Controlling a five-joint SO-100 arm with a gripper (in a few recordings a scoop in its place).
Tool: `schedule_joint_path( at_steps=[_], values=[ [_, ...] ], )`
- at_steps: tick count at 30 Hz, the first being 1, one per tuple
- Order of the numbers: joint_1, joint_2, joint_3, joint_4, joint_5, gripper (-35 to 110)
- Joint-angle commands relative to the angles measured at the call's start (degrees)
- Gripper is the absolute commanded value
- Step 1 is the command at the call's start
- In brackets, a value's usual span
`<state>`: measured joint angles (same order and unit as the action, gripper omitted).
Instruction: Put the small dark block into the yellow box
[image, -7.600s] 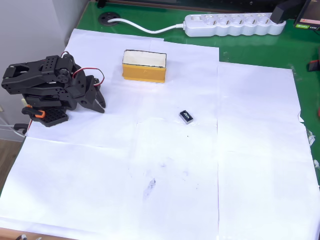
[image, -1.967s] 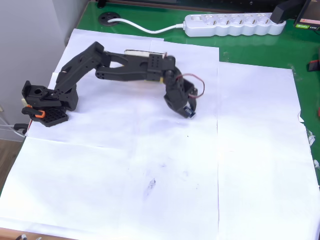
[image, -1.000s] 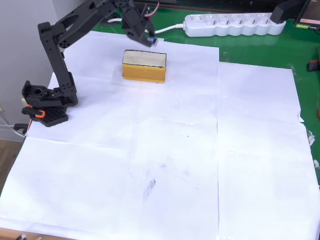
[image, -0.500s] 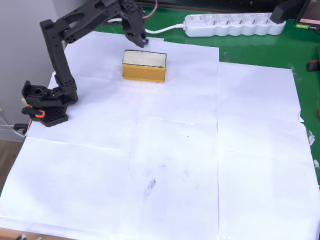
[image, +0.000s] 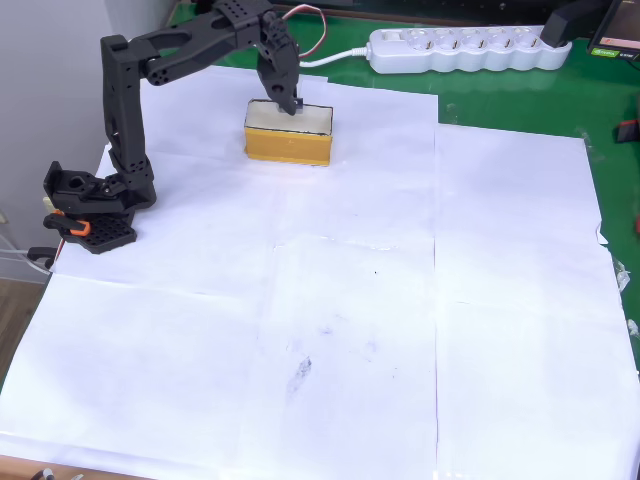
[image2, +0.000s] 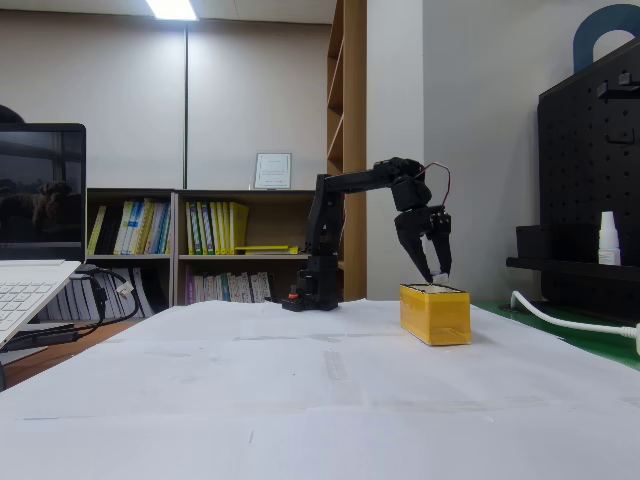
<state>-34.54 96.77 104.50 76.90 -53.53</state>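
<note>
The yellow box (image: 288, 146) stands on white paper at the back of the table, its pale inside facing up; in the fixed view the yellow box (image2: 435, 314) sits right of centre. My black gripper (image: 290, 104) points down over the box's middle, its tips just above the rim. In the fixed view the gripper (image2: 439, 277) has its fingers drawn close at the tips around a small piece with a pale spot, which looks like the small dark block (image2: 440, 278). The fingers hide the block in the overhead view.
A white power strip (image: 470, 48) with its cable lies on the green mat behind the box. The arm's base (image: 88, 205) stands at the paper's left edge. A laptop (image2: 30, 260) is at the left of the fixed view. White paper sheets (image: 400, 330) cover the table.
The gripper took the block from the middle of the paper, lifted it and swung it back left. In the last half second it came down over the yellow box.
</note>
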Motion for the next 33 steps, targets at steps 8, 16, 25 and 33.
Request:
schedule_joint_path(
  at_steps=[8, 16, 25, 33],
  values=[
    [-0.2, -0.9, 0.7, 1.7, -2.4, 34],
    [0.8, -7.9, -0.5, -5.4, -3.9, 36],
    [4.2, -22.6, -5.5, -9.5, -8.3, 36],
    [13.2, -50.4, -16.7, -4.7, -20.7, 36]
  ],
)
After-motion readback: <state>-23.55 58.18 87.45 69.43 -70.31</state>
